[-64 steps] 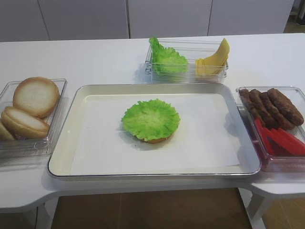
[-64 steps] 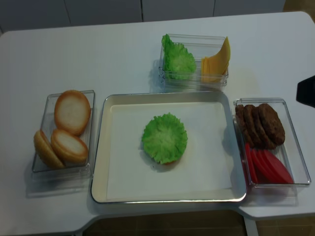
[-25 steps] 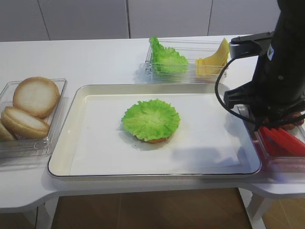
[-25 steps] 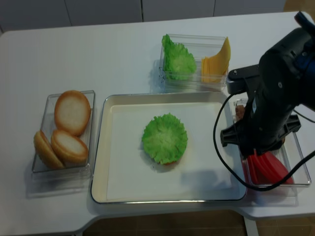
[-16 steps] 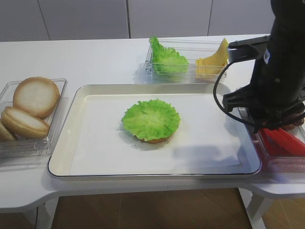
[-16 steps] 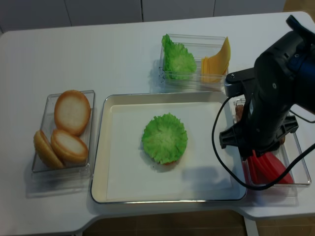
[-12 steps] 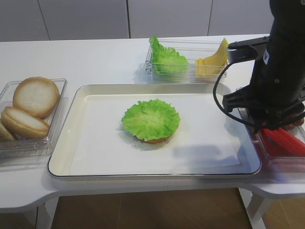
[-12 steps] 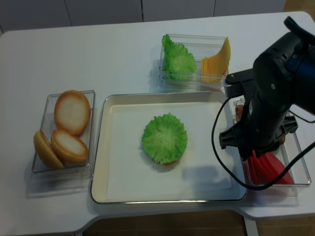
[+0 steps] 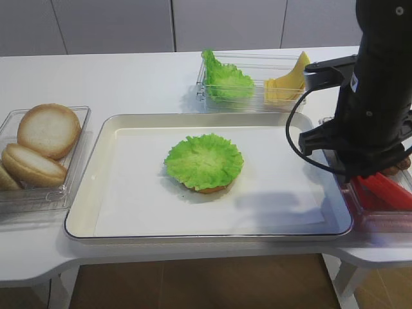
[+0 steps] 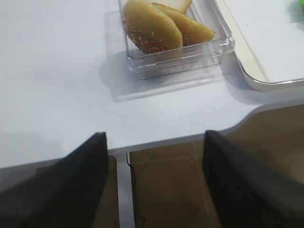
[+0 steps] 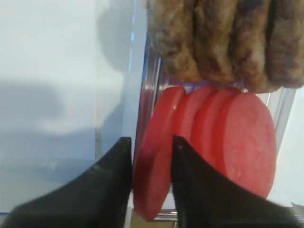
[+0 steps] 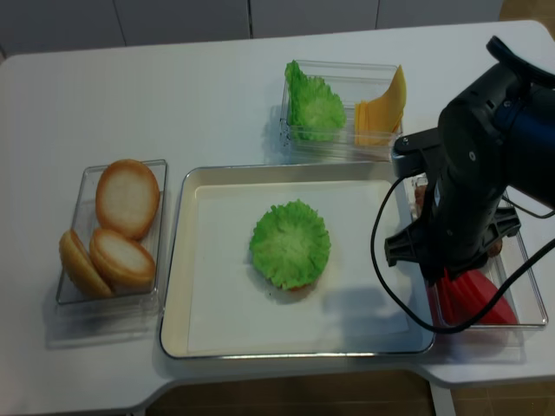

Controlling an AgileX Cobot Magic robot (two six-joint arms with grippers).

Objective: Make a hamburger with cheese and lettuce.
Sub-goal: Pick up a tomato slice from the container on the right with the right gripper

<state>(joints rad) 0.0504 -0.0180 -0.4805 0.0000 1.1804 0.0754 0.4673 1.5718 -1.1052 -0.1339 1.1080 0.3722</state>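
The right gripper (image 11: 151, 166) is lowered into the clear box (image 9: 394, 220) at the right of the table, its two dark fingers (image 11: 114, 175) set narrowly on either side of the leftmost red slice (image 11: 153, 156), which stands on edge; whether the slice is actually pinched cannot be told. Further red slices (image 11: 242, 142) are leaned behind it, and brown patties (image 11: 223, 38) are lined up at the far end of the same box. The left gripper (image 10: 154, 180) is held beyond the near-left table edge with its fingers spread wide and nothing between them, a box of buns (image 10: 164, 28) lying ahead of it. The white table (image 9: 129, 77) is backed by pale cabinet doors (image 9: 109, 26), and a brown floor (image 10: 175, 190) is seen below. On the paper-lined metal tray (image 9: 84, 212) at the centre, the hamburger (image 9: 204, 163) is laid flat, its lettuce (image 12: 290, 243) face up over the bun base; being round, it has no clear long axis. Behind the tray, spare green leaves (image 9: 225, 80) and the cheese (image 9: 286, 84) are kept in one clear box (image 9: 254, 61), the yellow stack propped with a corner tilted upward.
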